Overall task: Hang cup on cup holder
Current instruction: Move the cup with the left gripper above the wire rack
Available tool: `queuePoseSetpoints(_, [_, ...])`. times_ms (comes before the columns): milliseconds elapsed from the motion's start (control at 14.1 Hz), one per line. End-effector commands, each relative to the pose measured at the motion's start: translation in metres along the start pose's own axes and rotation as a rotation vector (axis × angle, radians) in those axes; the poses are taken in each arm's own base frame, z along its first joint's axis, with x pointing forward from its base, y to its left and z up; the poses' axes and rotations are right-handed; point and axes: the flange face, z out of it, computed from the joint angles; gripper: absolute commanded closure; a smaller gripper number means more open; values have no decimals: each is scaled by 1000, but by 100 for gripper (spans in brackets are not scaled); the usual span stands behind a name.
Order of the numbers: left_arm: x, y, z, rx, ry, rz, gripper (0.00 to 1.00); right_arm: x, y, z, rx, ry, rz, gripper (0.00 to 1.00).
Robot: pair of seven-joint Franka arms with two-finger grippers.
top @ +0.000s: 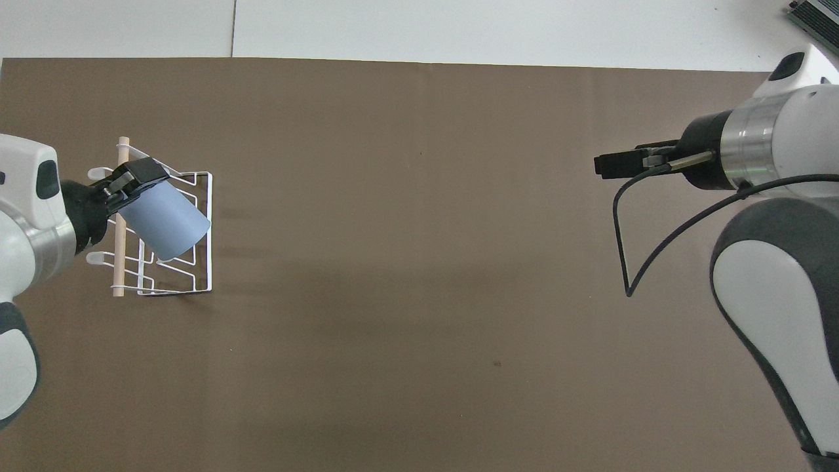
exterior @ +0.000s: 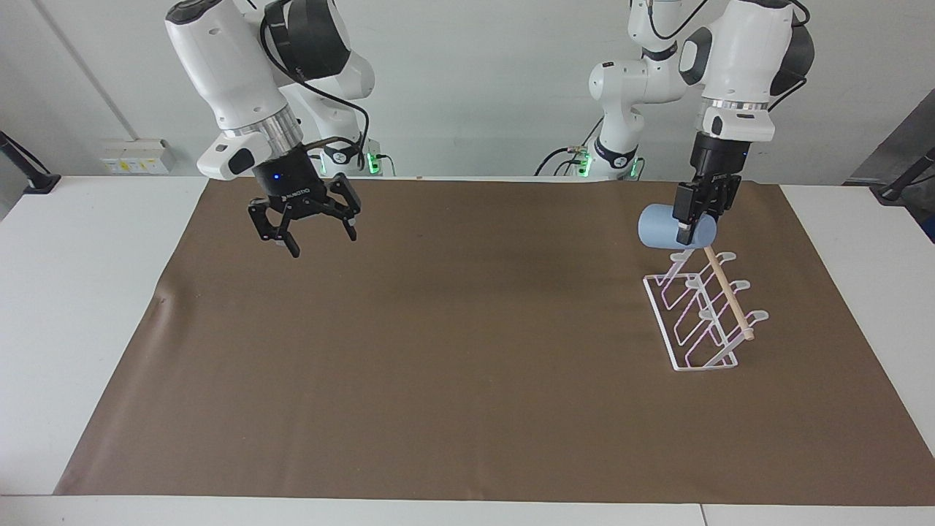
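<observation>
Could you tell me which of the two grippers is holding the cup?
The left gripper, over the holder, is shut on the cup; the right gripper is open and empty.

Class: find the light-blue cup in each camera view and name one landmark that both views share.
Facing view: the cup hangs at right, held on its side above the rack's robot-side end.
Overhead view: the cup sits at left, covering part of the rack.
Shared landmark: the white wire cup holder with its wooden rod.

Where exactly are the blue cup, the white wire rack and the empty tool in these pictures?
cup [exterior: 661, 226]: facing view, on its blue side wall.
cup holder [exterior: 659, 308]: facing view, on the white base wire.
right tool [exterior: 310, 232]: facing view, midway between its fingertips.
</observation>
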Motion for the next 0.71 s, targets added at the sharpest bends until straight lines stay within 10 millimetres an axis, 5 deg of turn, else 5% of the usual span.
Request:
queuePoseSetpoints(0, [19, 12, -6, 29, -16, 96, 100, -5, 18, -13, -72, -99, -19, 0])
queuePoseSetpoints(212, [25, 17, -1, 9, 5, 259, 100, -13, 40, -26, -178, -179, -125, 0])
queuePoseSetpoints(354, [33, 20, 21, -15, 38, 407, 100, -16, 50, -31, -258, -218, -198, 0])
queuePoseSetpoints(496, [38, 22, 44, -34, 70, 485, 100, -18, 42, -30, -311, -252, -240, 0])
queuePoseSetpoints(637, [42, 20, 44, -35, 85, 533, 100, -23, 48, -29, -297, -275, -184, 0])
